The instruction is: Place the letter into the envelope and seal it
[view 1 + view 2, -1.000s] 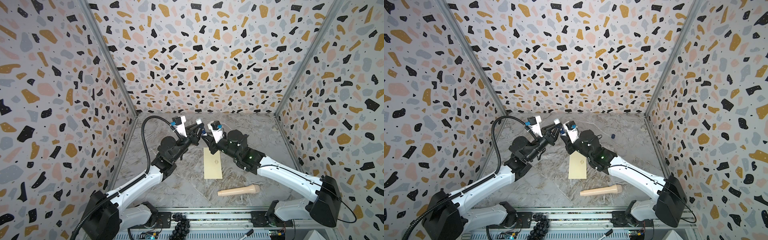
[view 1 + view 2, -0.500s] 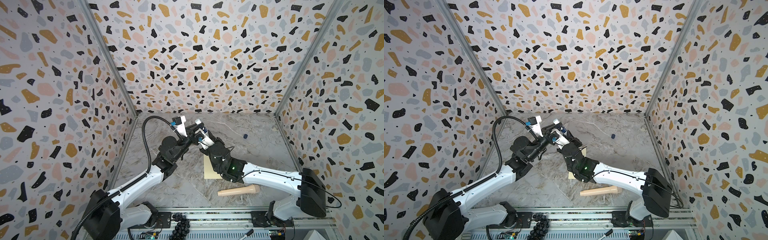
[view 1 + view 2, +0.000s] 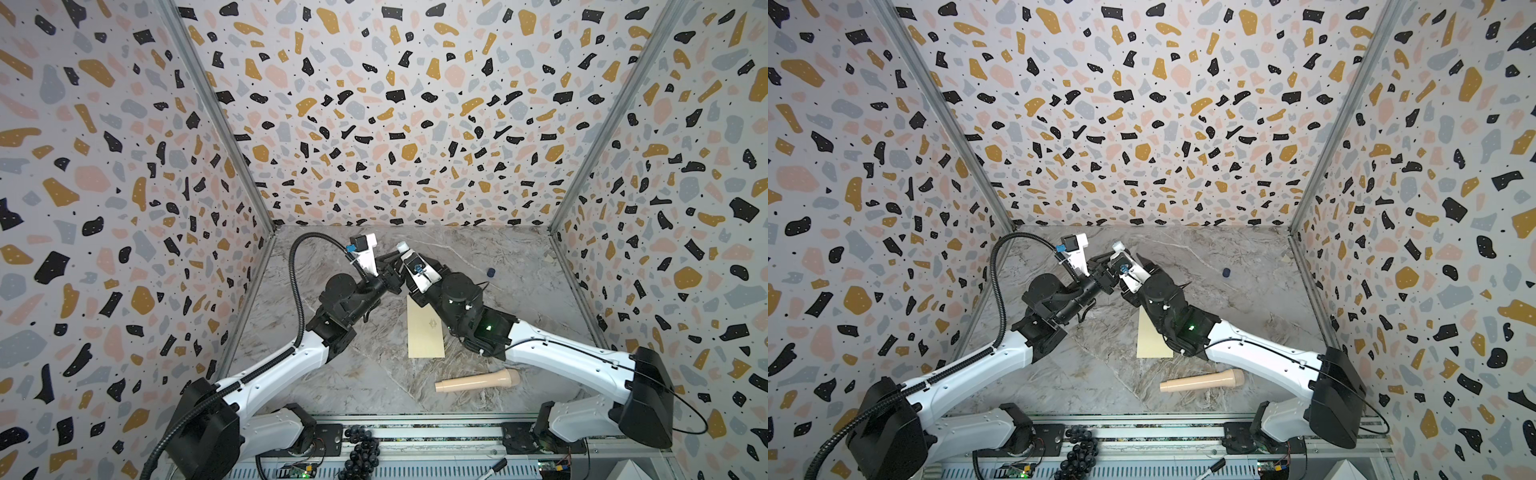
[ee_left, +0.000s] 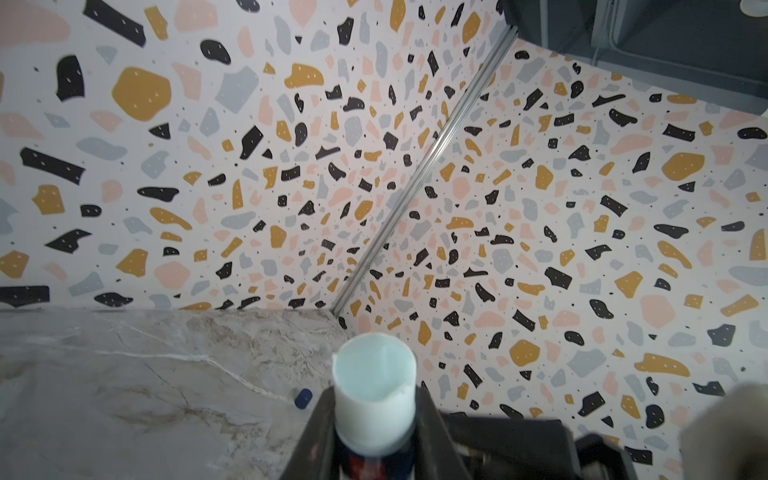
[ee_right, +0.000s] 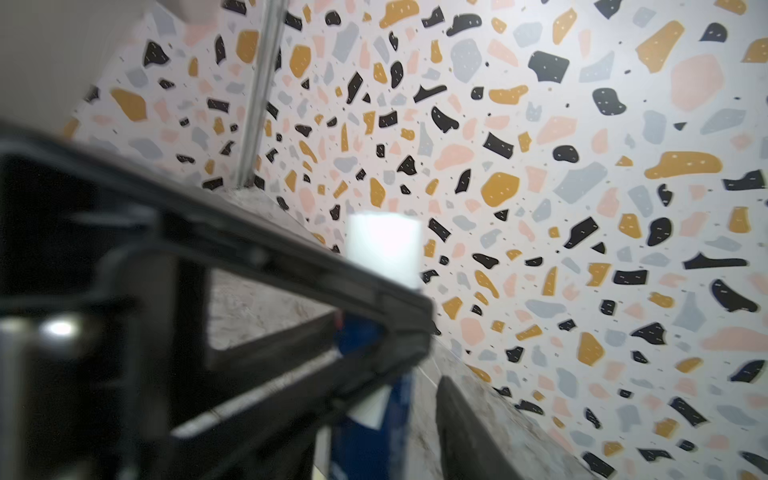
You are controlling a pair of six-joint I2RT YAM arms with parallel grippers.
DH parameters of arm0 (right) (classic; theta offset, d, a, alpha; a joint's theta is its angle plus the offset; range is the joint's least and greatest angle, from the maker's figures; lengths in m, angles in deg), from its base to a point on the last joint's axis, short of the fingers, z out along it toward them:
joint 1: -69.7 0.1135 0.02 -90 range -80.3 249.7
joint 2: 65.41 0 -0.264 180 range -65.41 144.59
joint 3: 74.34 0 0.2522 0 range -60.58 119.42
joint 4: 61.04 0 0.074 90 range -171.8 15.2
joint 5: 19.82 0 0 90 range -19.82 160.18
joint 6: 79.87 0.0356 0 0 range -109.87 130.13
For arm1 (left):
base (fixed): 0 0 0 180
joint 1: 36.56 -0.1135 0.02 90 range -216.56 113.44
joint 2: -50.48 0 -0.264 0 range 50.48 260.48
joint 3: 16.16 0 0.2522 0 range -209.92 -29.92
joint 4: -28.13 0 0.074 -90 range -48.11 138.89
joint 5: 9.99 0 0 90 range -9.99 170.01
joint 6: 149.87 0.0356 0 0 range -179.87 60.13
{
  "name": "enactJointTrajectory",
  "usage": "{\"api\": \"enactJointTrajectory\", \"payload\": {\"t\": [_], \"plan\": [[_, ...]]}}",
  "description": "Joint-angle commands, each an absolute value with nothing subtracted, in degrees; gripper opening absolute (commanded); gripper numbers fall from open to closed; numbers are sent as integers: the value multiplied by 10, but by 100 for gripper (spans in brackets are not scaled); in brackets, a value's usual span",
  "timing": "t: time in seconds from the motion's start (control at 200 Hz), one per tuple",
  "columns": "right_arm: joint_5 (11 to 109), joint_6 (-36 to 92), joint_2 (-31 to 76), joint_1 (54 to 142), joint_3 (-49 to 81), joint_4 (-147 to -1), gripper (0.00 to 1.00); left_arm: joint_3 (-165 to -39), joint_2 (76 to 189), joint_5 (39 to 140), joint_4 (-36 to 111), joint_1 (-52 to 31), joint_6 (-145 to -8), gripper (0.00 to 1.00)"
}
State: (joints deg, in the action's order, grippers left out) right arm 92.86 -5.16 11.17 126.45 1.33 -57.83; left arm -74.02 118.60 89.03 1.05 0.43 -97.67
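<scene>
Left end effector [image 4: 374,395] pinches an uncapped glue stick [image 4: 374,374], its pale tip raised, at centre frame in both top views. Right end effector [image 3: 398,266] stands alongside, jaws spread beside the stick's blue body. The envelope [image 3: 424,332] lies flat on the marble worktop [image 3: 519,257] just below them, partly under the right arm. A dark-blue cap [image 3: 491,272] lies apart, right of centre.

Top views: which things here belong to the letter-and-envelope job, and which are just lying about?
Belongs to the job:
envelope, lying flat
glue stick, uncapped, held in the left claw
small dark blue cap, probably the stick's
(letter not in sight)

Just lying about:
beige handle-shaped piece near the front
black bead cluster at the near edge
</scene>
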Motion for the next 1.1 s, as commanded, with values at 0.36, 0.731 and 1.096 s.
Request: {"api": "enactJointTrajectory", "payload": {"t": [0.36, 0.731, 1.096], "plan": [[286, 265, 44, 1046, -68, -456, 74, -759, 1165, 944, -18, -9, -1007, 0], [163, 408, 105, 1013, -86, -316, 59, -756, 1168, 956, -47, -17, -1036, 0], [166, 436, 130, 1011, -77, -282, 46, -754, 1173, 963, -58, -18, -1047, 0]]}}
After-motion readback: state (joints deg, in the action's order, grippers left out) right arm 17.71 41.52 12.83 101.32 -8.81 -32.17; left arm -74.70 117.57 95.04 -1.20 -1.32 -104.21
